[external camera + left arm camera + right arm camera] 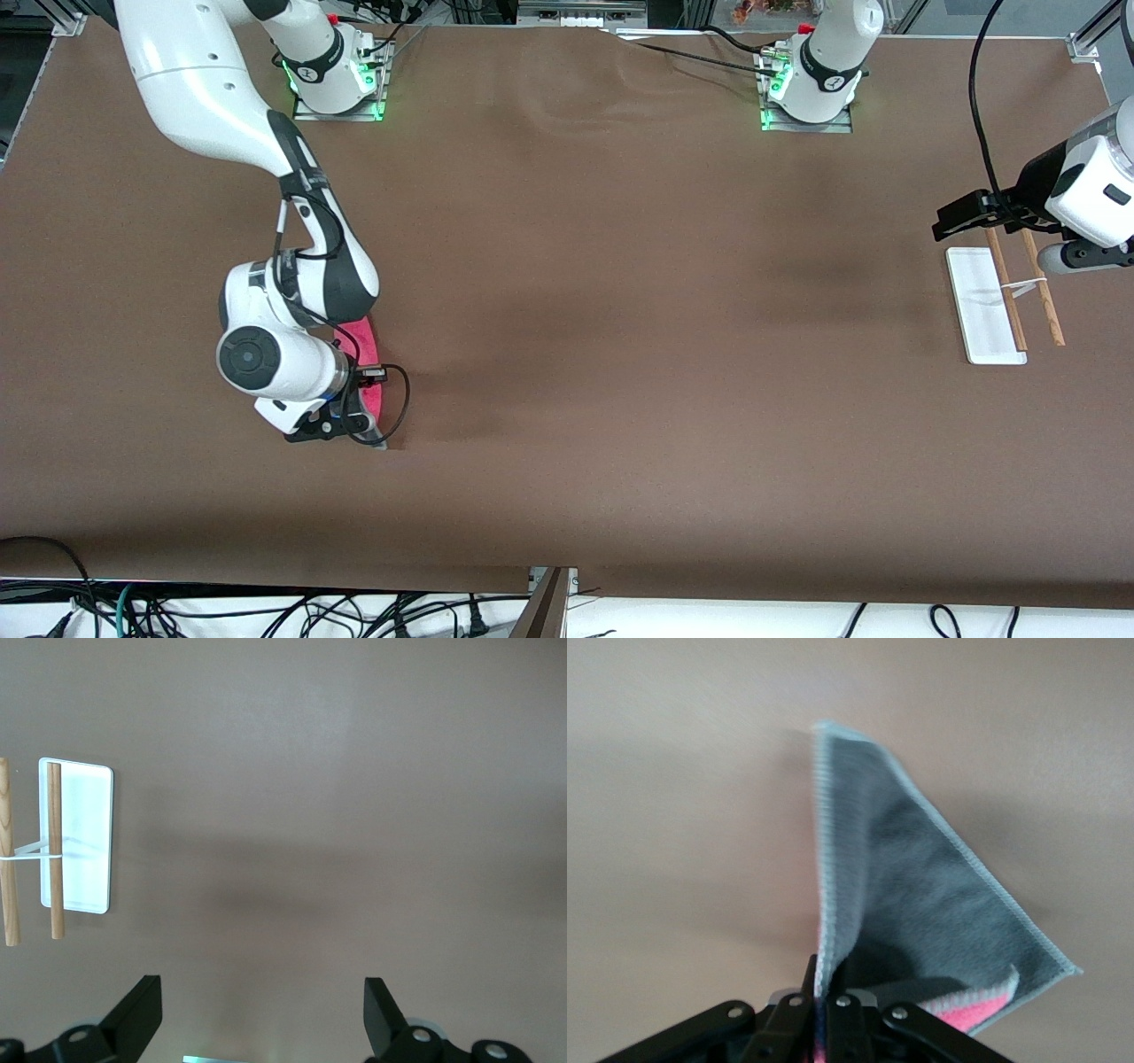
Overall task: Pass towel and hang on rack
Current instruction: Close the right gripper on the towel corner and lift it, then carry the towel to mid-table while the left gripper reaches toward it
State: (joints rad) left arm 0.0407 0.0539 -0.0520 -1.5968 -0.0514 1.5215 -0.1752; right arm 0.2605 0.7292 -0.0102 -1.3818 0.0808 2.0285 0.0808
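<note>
The right gripper (819, 992) is pinching the towel (921, 904) over the right arm's end of the table (620, 310), fingers pressed together on one edge; the cloth is hanging grey face outward, its long axis running down from the fingers. The left gripper (261, 1014) is hovering spread wide beside the rack (997, 306), whose rods are lying lengthwise along its white base

A pink-and-grey towel (370, 354) with pale stitched edging hangs in folds at the frame's lower left. At the right edge, the rack (985, 306) stands with two thin wooden rods above its white base.
</note>
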